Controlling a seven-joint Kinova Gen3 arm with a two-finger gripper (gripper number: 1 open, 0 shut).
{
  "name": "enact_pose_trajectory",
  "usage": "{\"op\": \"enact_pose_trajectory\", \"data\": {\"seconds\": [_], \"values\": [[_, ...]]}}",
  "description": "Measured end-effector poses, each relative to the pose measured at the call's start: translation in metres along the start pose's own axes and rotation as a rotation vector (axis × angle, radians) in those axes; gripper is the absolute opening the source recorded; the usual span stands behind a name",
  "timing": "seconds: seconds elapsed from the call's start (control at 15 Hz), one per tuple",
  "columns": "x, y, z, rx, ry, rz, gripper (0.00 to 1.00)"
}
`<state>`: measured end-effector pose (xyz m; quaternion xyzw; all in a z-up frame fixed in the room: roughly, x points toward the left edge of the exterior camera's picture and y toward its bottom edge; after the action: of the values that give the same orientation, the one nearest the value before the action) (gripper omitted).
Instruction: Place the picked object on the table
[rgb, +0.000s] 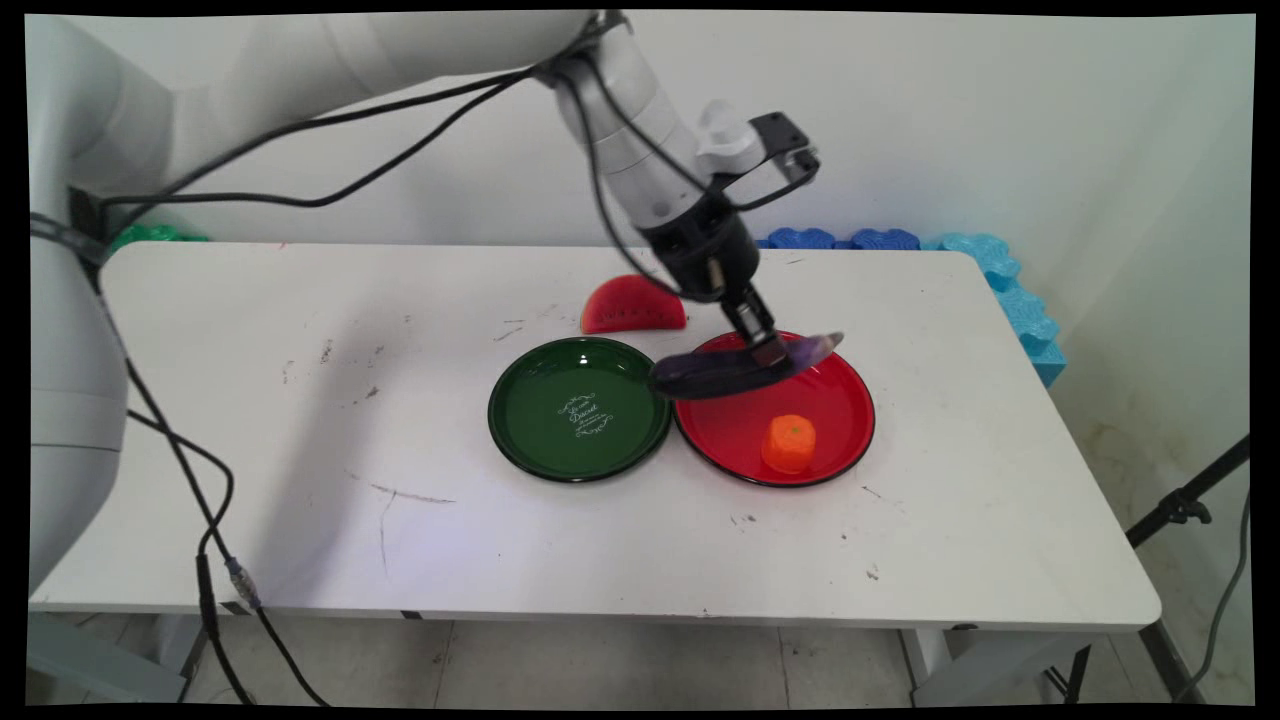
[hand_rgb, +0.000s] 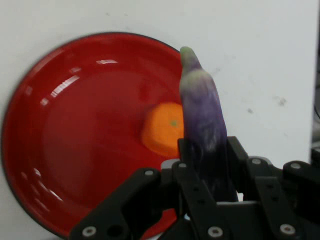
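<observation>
- the eggplant (rgb: 735, 368) is clamped between the two fingers of the gripper (rgb: 768, 350), held off the table (rgb: 300, 450) above the far edge of the red plate (rgb: 835, 440).
- in the main view its long axis runs roughly level and crosswise to the fingers: the pale stem tip sticks out past the fingers on one side, the dark rounded end sticks out further on the other side, toward the green plate (rgb: 540, 440).
- in the hand view the eggplant (hand_rgb: 202, 125) rises from between the fingers (hand_rgb: 187, 165) and points away from the linkage, stem tip furthest out.
- the fingers grip it nearer the stem end than the blunt end.
- the orange piece (rgb: 789, 443), a small mandarin-like fruit, sits on the red plate beyond and below the fingers; in the hand view it lies just beside the eggplant, partly behind it.
- the green plate lies off the eggplant's blunt end, its rim touching or almost touching the red plate's rim; it holds nothing.
- the watermelon slice (rgb: 632, 305) lies on the table behind the fingers, near the far rims of both plates.
- blue foam pieces (rgb: 1000, 290) line the table's far edge, well apart from the gripper.
</observation>
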<state>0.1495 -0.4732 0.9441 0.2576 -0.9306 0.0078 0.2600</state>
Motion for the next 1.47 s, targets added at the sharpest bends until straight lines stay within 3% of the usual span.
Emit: {"op": "enact_pose_trajectory", "data": {"seconds": [0.33,0.6,1.07,1.4,1.47], "values": [[-0.049,0.039,0.007,-0.043,-0.024,0.04,0.0],[-0.079,0.057,0.029,-0.052,-0.032,0.054,0.0],[-0.117,0.065,0.084,-0.03,-0.028,0.066,0.0],[-0.126,0.068,0.102,-0.019,-0.014,0.07,0.0],[-0.127,0.068,0.103,-0.018,-0.01,0.072,1.0]]}}
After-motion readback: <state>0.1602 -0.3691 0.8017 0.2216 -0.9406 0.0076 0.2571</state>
